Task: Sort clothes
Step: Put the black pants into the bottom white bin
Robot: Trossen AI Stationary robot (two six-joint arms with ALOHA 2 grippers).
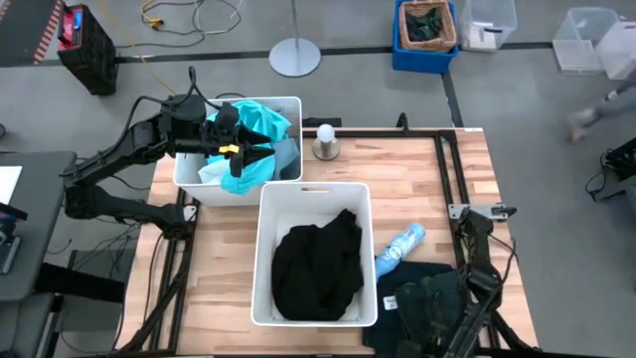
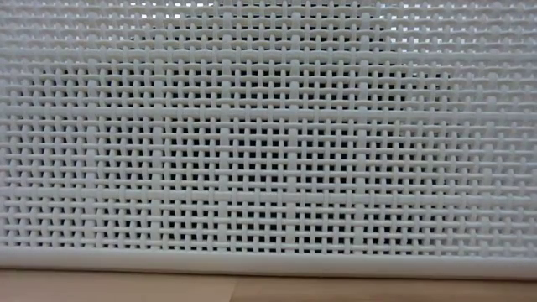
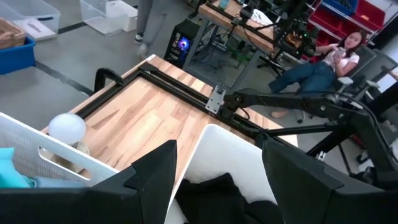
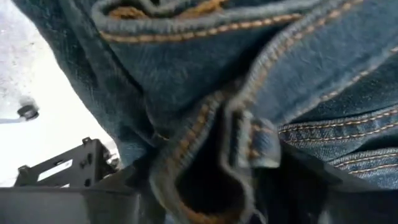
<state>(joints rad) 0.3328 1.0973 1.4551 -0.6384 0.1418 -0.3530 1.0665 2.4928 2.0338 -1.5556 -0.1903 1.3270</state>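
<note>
In the upper left of the high view the left pincer [image 1: 238,149] hovers over the far bin [image 1: 184,171], where the bright teal garment [image 1: 260,129] and a dusty light-blue one [image 1: 286,154] are heaped; its fingers [image 3: 152,177] stand apart with nothing between them, likely because the coloured pieces belong in that bin.

At centre, the near bin [image 1: 266,249] holds the black clothes [image 1: 318,264], so darks seem grouped there. A small lamp-like bulb [image 1: 325,139] stands at the counter's far edge [image 1: 397,169], just beside the far bin.

Lower right, a light-blue bottle [image 1: 400,247] lies beside the dark denim garment [image 1: 422,308]. The right pincer [image 4: 205,199] presses into this denim; whether it is clamped I cannot tell. The bottle lies between denim and near bin.
</note>
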